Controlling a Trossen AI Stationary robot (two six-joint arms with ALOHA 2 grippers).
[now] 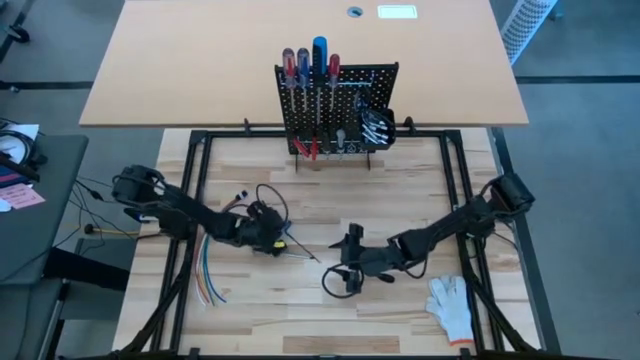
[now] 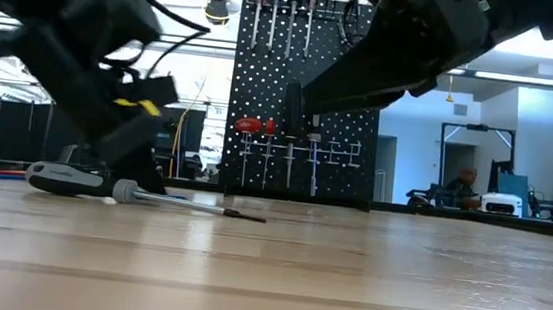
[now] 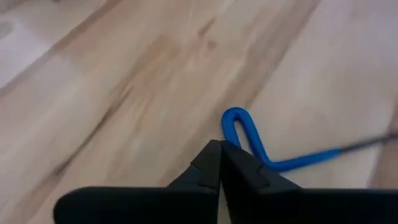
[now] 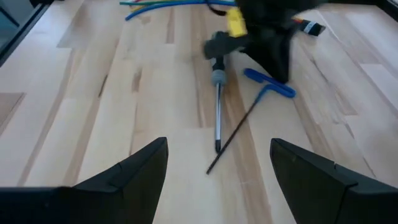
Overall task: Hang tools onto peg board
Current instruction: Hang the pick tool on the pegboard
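Note:
A black-handled screwdriver [image 4: 217,93] and a blue T-handle hex key [image 4: 267,84] lie flat on the wooden table [image 1: 400,200], between my two grippers. My left gripper [image 3: 221,149] is shut, with its tips right at the looped end of the blue handle [image 3: 242,127]; it also shows in the high view [image 1: 272,238]. My right gripper [image 4: 217,180] is open and empty. It hovers just right of the screwdriver's tip and points toward it [image 1: 342,258]. The black peg board [image 1: 335,105] stands at the far middle. Red and blue screwdrivers [image 1: 310,65] hang on it. My left gripper's shut fingertips [image 3: 239,168] stand right against the looped end of the blue T-handle [image 3: 231,121], slanting down from the table's left. The handle lies flat on the table. I cannot tell whether the fingers touch it.
A bundle of coloured wires [image 1: 210,275] lies at the near left. A white glove [image 1: 452,302] lies at the near right. The small black bin [image 1: 378,125] on the board's lower right holds silver tools. Black frame rails [image 1: 190,200] border the table on both sides.

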